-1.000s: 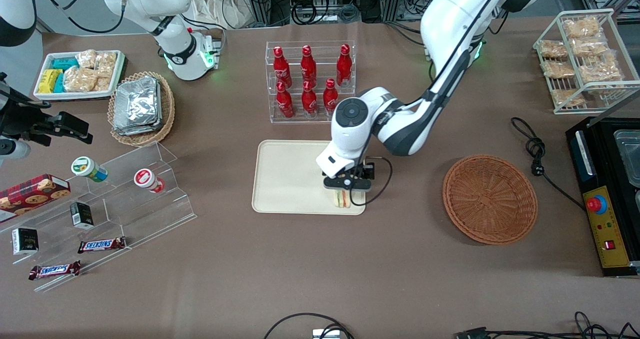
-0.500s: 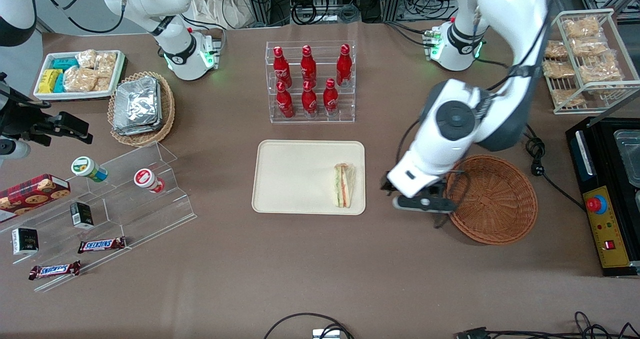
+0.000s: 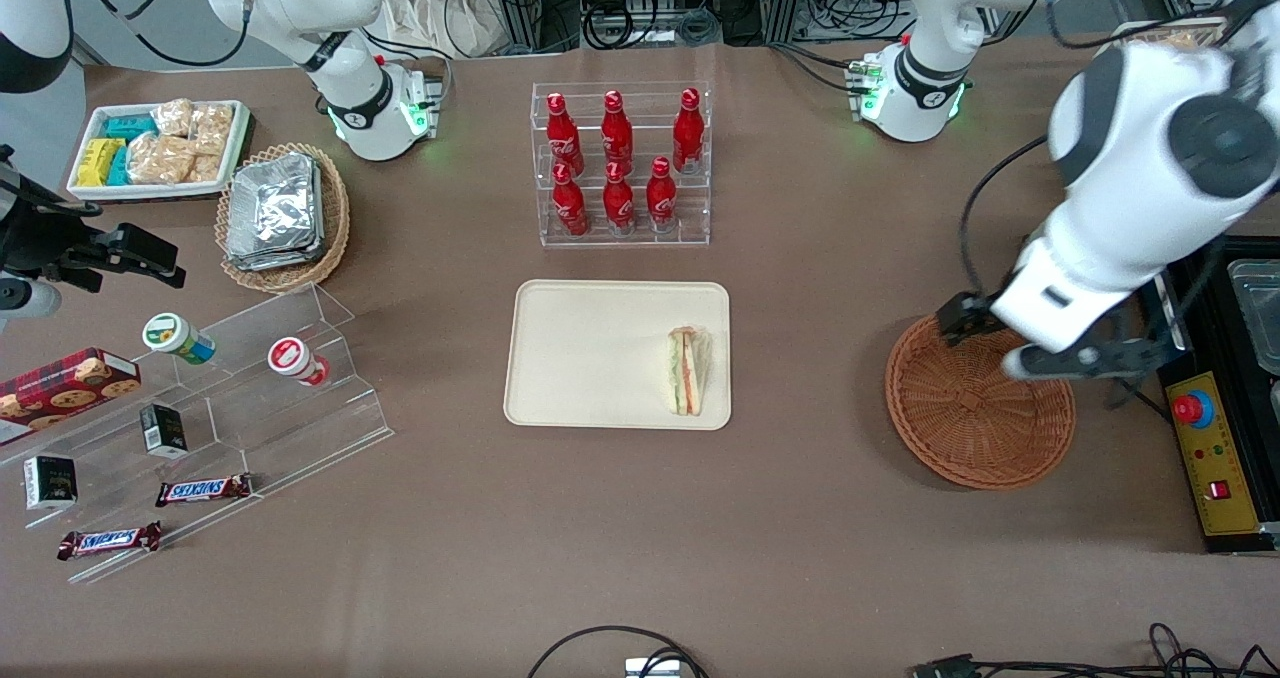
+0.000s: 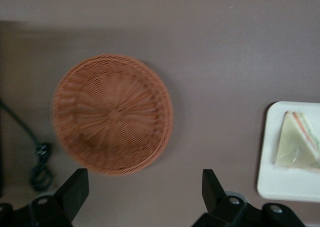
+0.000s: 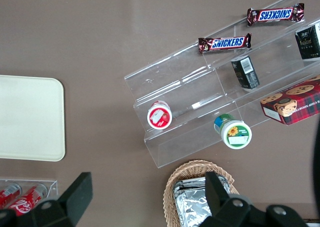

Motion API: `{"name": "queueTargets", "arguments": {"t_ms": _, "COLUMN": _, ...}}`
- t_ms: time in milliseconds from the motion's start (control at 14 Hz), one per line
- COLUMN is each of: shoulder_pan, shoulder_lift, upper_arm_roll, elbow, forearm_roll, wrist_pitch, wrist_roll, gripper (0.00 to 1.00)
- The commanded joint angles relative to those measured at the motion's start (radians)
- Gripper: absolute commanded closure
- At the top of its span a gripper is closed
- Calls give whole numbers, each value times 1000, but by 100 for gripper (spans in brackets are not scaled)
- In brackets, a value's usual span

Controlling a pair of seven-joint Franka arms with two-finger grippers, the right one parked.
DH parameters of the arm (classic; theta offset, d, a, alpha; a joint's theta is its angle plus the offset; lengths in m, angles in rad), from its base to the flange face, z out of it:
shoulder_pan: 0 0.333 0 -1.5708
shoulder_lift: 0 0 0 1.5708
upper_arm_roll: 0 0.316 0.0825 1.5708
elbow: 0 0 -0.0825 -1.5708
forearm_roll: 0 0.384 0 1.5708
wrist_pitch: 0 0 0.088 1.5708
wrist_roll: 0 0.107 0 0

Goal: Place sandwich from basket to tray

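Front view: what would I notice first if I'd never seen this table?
Probably the sandwich, lying alone on the cream tray in the middle of the table, at the tray's edge toward the working arm. Next, the big white arm whose end effector hangs open over the empty round basket. The red bottles in their clear rack, farther from the camera than the tray, also stand out.

The brown table (image 3: pixel 640 518) carries the tray (image 3: pixel 590 353); near it sit the bottle rack (image 3: pixel 620 163) and the basket (image 3: pixel 975 413), under the gripper (image 3: pixel 1060 358), which hangs with fingers spread.
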Motion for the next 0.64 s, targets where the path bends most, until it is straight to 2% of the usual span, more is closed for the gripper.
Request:
{"name": "queueTargets", "arguments": {"t_ms": 0, "shoulder_pan": 35, "shoulder_lift": -141, "upper_arm_roll": 0, "elbow": -99, "forearm_roll": -15, "wrist_pitch": -44, "wrist_roll": 59, "gripper": 0}}
{"name": "queueTargets", "arguments": {"t_ms": 214, "shoulder_pan": 40, "shoulder_lift": -204, "upper_arm_roll": 5, "elbow": -113, "forearm_roll": -15, "wrist_pitch": -115, "wrist_roll": 61, "gripper": 0}}
{"name": "queueTargets", "arguments": {"t_ms": 571, "shoulder_pan": 40, "shoulder_lift": -224, "upper_arm_roll": 6, "elbow": -113, "forearm_roll": -17, "wrist_pitch": -142, "wrist_roll": 66, "gripper": 0}}
